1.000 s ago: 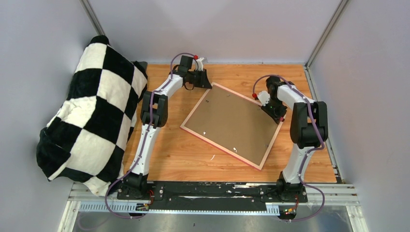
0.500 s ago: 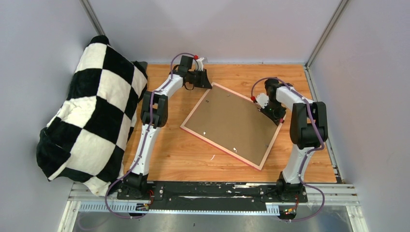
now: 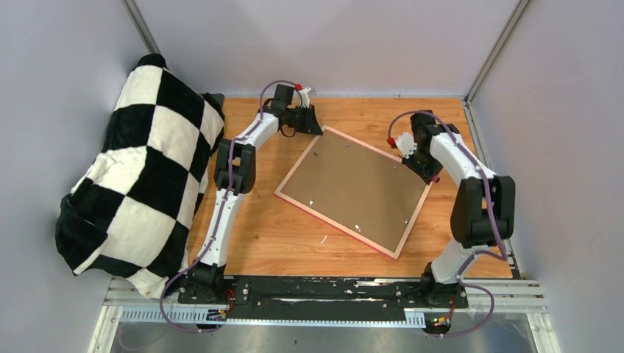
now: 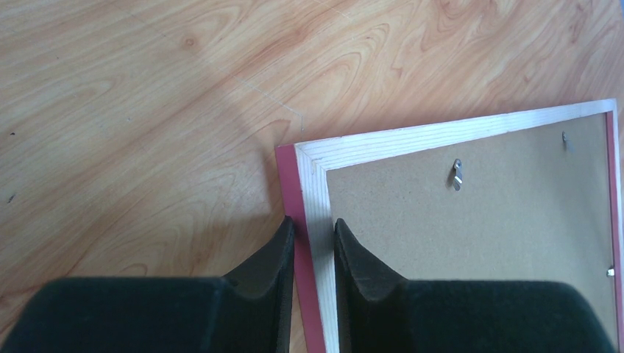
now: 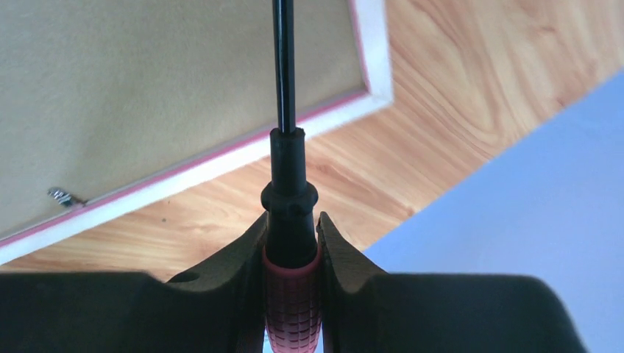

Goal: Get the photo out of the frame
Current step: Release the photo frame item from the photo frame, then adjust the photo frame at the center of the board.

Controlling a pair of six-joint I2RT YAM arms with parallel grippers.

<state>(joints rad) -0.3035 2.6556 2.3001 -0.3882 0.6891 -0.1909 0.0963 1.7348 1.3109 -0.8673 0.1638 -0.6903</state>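
Note:
The frame (image 3: 335,226) lies face down and askew on the wooden table, its narrow pink border around a brown backing board (image 3: 353,184). The photo is hidden under that board. My left gripper (image 3: 313,126) is shut on the frame's rim beside its far corner; in the left wrist view its fingers (image 4: 314,224) pinch the pale wood edge (image 4: 441,132). My right gripper (image 3: 425,168) hovers at the frame's right corner, shut on a screwdriver (image 5: 293,294) with a red handle. The black shaft (image 5: 283,66) reaches out over the backing board. Small metal tabs (image 4: 457,173) (image 5: 65,196) sit along the board's edge.
A big black-and-white checked cushion (image 3: 140,176) is piled against the left wall and overhangs the table's left side. Grey walls close in the back and right. A small white scrap (image 3: 322,240) lies on the wood in front of the frame.
The right arm's elbow has swung out to the right, and its gripper with the screwdriver has shifted slightly right over the frame's corner. The left arm and frame have stayed put.

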